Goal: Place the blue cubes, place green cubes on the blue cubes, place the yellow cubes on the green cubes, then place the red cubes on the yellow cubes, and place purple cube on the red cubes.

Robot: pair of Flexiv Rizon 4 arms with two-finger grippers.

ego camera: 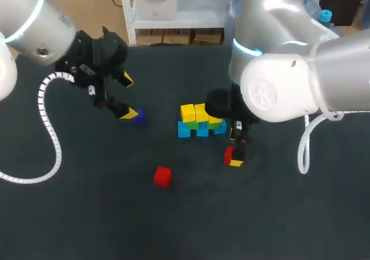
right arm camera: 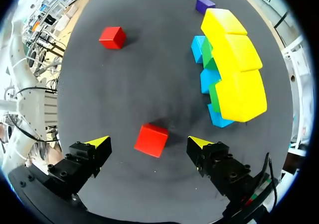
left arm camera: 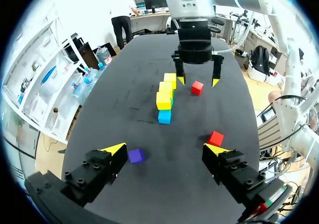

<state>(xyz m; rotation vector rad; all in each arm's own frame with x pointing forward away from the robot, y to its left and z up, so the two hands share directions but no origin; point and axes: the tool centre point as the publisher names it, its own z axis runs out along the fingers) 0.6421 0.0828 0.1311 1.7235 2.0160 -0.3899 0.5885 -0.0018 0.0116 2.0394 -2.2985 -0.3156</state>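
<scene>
A red cube [right arm camera: 151, 140] is seen between the spread fingers of the right gripper [right arm camera: 149, 143], touched by neither. It is judged light, rigid and smooth. Two opposite flat faces should be pinched squarely. The left gripper [left arm camera: 165, 148] is likewise held spread, with nothing gripped.

The table [ego camera: 87, 225] is taken in from above and behind in the head view, which is aimed downward from well off, so that the left arm [ego camera: 34, 23] is seen entering at one side and the right arm [ego camera: 289, 81] at the other. The left wrist view is set low and directed out past the left gripper [left arm camera: 167, 149] along the table's length, the right gripper [left arm camera: 197, 79] being faced from well apart. The right wrist view is held close over the surface and pointed steeply down. The stack of cubes [ego camera: 200, 121], the purple cube [ego camera: 139, 118], the loose red cube [ego camera: 162, 175] and the second red cube [ego camera: 229, 154] are shared by all three views.
</scene>
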